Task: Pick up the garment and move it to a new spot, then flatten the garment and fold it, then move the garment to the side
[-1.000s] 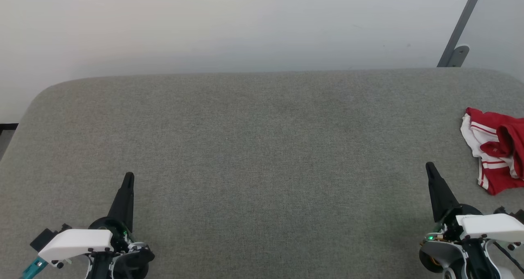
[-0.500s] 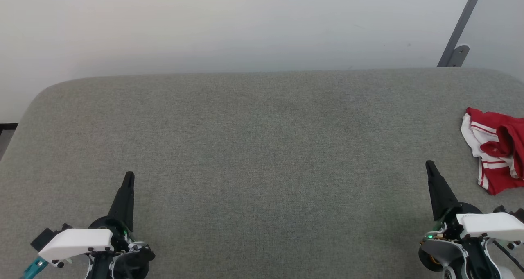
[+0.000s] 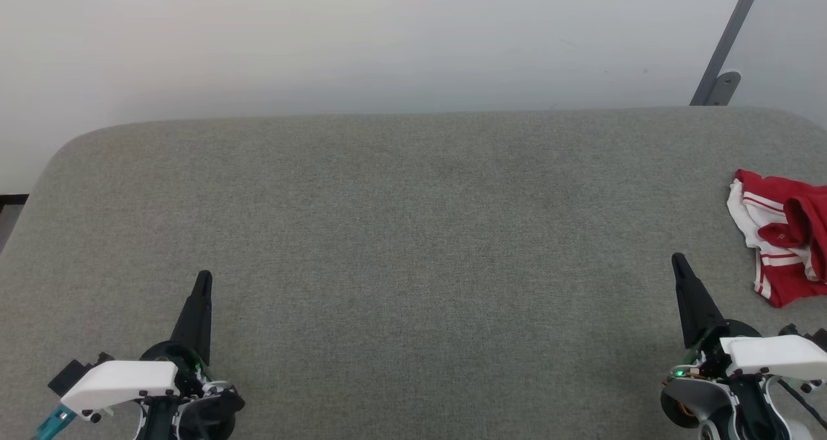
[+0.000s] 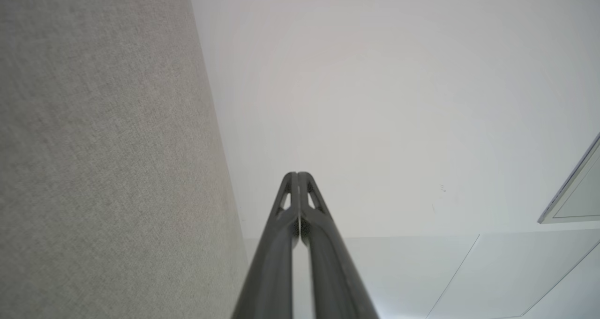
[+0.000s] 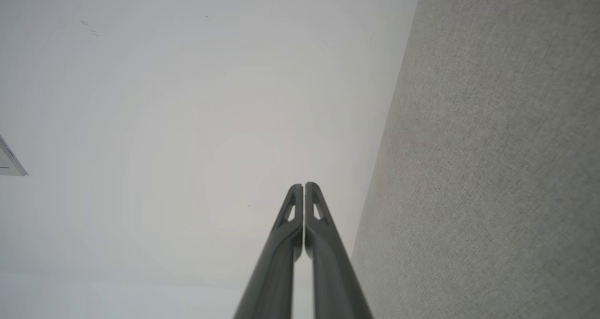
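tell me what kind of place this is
Likely a plain indoor test room, not a home: a wide grey fabric-covered table before a bare pale wall, with one crumpled red-and-white garment near its right edge.

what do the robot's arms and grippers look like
Left gripper and right gripper each have long, tapering black fingers with triangular cut-outs near the tips, a round black hub, a white cover and a green light. A teal part sits beside the left one.
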